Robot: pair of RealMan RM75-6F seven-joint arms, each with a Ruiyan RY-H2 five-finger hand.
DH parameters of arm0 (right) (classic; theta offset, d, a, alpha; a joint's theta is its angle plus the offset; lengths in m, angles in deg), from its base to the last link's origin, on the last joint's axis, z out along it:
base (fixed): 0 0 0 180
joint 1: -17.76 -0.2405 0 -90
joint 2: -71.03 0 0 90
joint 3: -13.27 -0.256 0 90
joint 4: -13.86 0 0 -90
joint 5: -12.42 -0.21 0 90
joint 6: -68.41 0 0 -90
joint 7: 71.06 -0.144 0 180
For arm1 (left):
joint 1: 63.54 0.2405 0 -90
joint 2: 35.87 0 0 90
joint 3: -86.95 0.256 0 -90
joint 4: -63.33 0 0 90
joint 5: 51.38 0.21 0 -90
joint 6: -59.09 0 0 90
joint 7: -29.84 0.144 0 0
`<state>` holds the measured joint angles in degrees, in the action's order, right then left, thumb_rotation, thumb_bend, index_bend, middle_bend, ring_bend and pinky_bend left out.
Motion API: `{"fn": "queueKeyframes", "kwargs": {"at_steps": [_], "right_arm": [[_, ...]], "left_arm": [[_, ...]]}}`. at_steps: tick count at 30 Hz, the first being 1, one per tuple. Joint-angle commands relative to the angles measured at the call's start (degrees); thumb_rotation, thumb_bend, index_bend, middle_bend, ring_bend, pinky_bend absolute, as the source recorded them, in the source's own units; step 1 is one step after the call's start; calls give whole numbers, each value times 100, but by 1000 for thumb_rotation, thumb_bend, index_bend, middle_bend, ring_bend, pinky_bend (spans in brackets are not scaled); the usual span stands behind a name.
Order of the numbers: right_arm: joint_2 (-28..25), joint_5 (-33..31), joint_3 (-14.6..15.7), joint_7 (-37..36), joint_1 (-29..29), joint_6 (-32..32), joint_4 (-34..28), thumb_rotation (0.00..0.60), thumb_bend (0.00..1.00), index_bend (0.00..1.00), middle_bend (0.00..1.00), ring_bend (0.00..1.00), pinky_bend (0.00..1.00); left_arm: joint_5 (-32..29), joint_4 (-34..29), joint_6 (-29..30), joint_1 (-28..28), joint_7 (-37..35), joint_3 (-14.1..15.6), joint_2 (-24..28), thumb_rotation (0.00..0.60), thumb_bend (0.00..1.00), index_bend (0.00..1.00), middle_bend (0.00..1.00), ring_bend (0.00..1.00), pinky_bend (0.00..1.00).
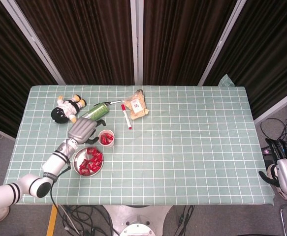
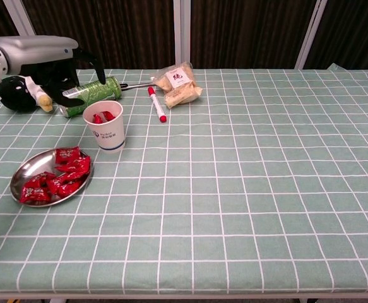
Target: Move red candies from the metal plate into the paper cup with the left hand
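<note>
The white paper cup [image 2: 106, 129] stands left of centre, with red candies [image 2: 100, 117] lying inside it. In front of it is the metal plate [image 2: 21, 173] with several red candies [image 2: 60, 177] heaped on it. My left hand [image 2: 62, 63] hovers just behind and left of the cup, its fingers spread and nothing between them. From above, the left hand [image 1: 82, 130] is beside the cup [image 1: 106, 139] and just beyond the plate [image 1: 75, 165]. My right hand [image 1: 285, 175] hangs off the table at the lower right, and its fingers are unclear.
Behind the cup lie a green can [image 2: 90, 95] and a black-and-white plush toy [image 2: 18, 93]. A red marker [image 2: 156, 104] and a snack bag [image 2: 178, 84] lie further right. The table's front edge runs well clear of the plate.
</note>
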<state>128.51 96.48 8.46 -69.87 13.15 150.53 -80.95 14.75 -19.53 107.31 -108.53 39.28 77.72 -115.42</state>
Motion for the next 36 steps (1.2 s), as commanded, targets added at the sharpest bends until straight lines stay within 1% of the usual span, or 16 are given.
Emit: {"fn": "queueKeyframes", "kwargs": {"at_steps": [1,4,7,11,14,17,23,26,30,36], "right_arm": [[-10,-1,-19,9,-12,20,-2,600,98,0,99,31,162],[-20,8,-40,15,-32,37,-9,600,98,0,100,31,162],[-20,31,-38,19,-41,52,-12,600,98,0,101,31,162],[-1,22,-22,32,-53,24,-13,600,98,0,102,31,162],[14,43,-15,33,-63,31,-36,600,98,0,102,31,162],[10,58,-2,44,-49,61,-57,600,98,0,103,31,161],[-40,27,10,72,-1,123,-105,600,97,0,103,31,160],[-52,-1,11,78,10,127,-116,600,98,0,103,31,161],[-54,-32,14,75,18,120,-116,600,98,0,104,31,162],[-67,-61,13,74,17,107,-115,600,98,0,104,31,162]], "left_arm": [[267,-359,552,375,-33,150,282,600,336,364,993,952,1000],[446,-510,936,711,-67,365,422,600,331,370,992,951,1000],[678,-576,1255,1046,-177,629,487,600,316,413,992,951,1000],[1104,-551,1326,1283,-337,1014,474,600,311,483,991,949,1000],[1327,-414,1202,1310,-330,1192,288,600,310,485,991,949,1000],[1343,-279,1051,1265,-333,1182,82,600,310,485,991,949,1000],[1282,-14,748,1093,-289,1034,-272,600,310,485,993,949,1000],[1215,167,560,988,-157,978,-421,600,310,485,994,950,1000],[1077,318,347,900,-83,916,-548,600,310,485,995,950,1000],[948,500,189,838,73,879,-657,600,310,489,995,950,1000]]}}
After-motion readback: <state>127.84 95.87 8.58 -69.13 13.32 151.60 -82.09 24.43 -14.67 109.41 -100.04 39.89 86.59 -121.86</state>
